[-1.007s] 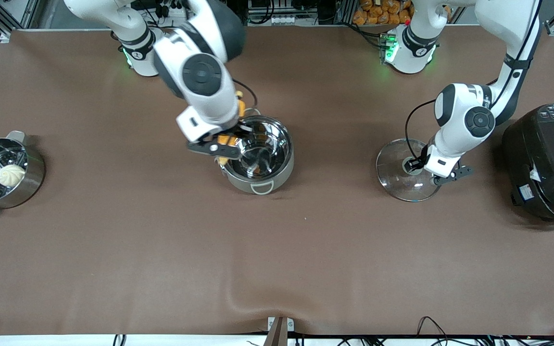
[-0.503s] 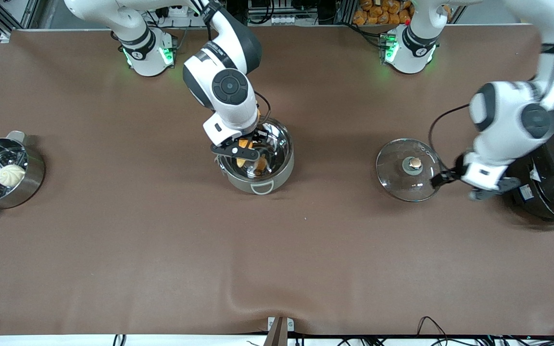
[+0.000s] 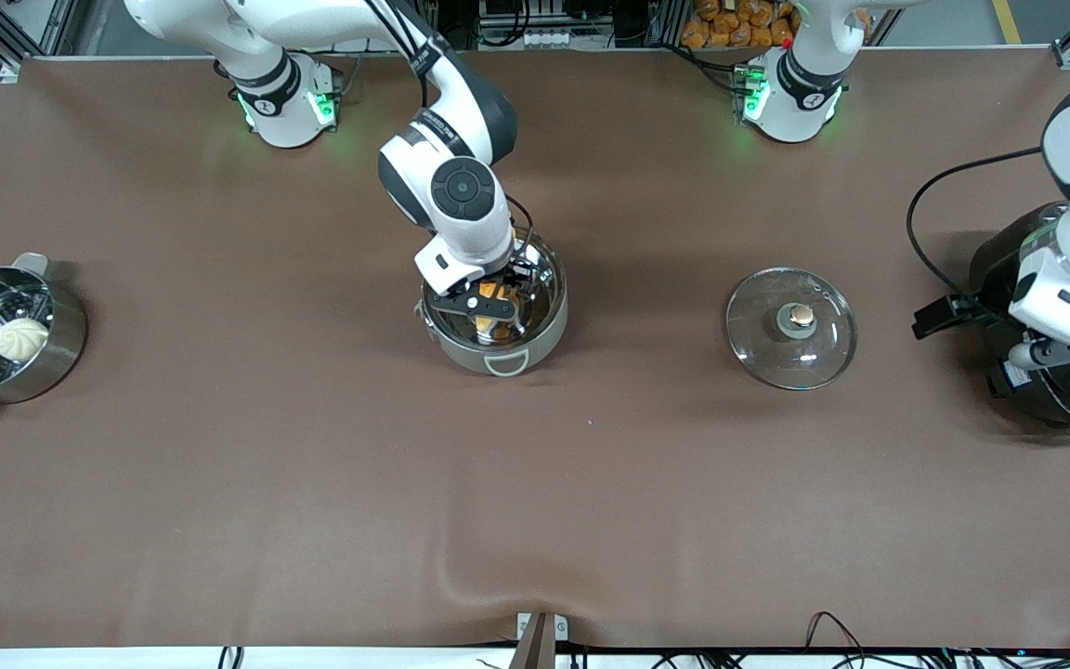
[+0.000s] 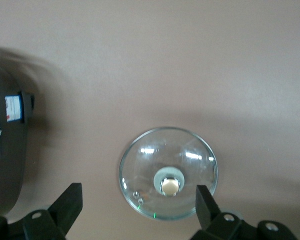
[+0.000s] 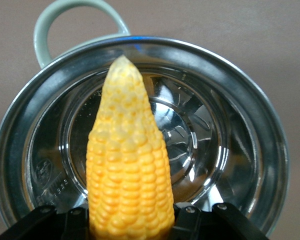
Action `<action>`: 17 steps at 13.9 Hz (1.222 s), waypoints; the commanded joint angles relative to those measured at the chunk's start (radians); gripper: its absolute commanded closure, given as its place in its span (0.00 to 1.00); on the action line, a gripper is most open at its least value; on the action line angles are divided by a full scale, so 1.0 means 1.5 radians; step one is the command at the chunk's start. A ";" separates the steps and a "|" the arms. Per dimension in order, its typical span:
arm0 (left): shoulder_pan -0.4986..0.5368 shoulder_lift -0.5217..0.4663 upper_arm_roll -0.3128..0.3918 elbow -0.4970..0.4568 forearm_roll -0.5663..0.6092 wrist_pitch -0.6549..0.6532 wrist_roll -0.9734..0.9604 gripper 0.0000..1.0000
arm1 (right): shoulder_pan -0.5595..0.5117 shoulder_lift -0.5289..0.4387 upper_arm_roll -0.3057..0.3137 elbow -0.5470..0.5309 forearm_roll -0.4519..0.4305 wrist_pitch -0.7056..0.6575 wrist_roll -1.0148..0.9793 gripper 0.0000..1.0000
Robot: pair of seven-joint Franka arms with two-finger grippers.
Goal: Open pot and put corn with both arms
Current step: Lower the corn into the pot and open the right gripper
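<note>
Front view, right end effector (image 3: pixel 496 299) over the open pot (image 3: pixel 496 321), clasping the corn (image 3: pixel 495 295), glass lid (image 3: pixel 791 327) flat on the tabletop (image 3: pixel 312 465), left end effector (image 3: pixel 1069 351) over the black rice cooker (image 3: pixel 1069 390), left wrist view, fingers (image 4: pixel 70 202) spread wide, empty, right wrist view, cob gripped above the pot's steel bowl.

Both arms wear glossy white shells with black bands at the joints and round dark grey caps on the elbows. Green lights glow at their bases. A black cable loops along each forearm, ending in a black two-finger gripper with small screws.
</note>
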State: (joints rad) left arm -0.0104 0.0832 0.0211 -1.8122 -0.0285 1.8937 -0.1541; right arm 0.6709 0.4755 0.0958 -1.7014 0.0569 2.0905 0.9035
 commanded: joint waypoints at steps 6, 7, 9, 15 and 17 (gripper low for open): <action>0.003 -0.037 -0.007 0.066 0.000 -0.137 0.012 0.00 | 0.006 -0.011 0.001 -0.002 -0.010 0.006 0.014 0.00; 0.003 -0.039 -0.007 0.067 0.001 -0.140 0.013 0.00 | 0.006 -0.016 0.001 -0.001 -0.010 0.003 0.014 0.00; 0.001 -0.044 -0.020 0.078 0.013 -0.147 0.011 0.00 | 0.000 -0.027 0.001 0.003 -0.003 0.001 0.014 0.00; 0.006 -0.062 -0.057 0.129 0.053 -0.201 0.014 0.00 | -0.085 -0.127 0.000 0.003 -0.003 -0.036 -0.001 0.00; 0.004 -0.071 -0.060 0.130 0.049 -0.220 0.014 0.00 | -0.134 -0.176 0.000 0.003 -0.004 -0.086 -0.066 0.00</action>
State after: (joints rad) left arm -0.0116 0.0015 -0.0575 -1.6206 0.0304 1.6014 -0.1525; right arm 0.5377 0.3027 0.0820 -1.6693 0.0564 2.0179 0.8760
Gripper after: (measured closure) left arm 0.000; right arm 0.000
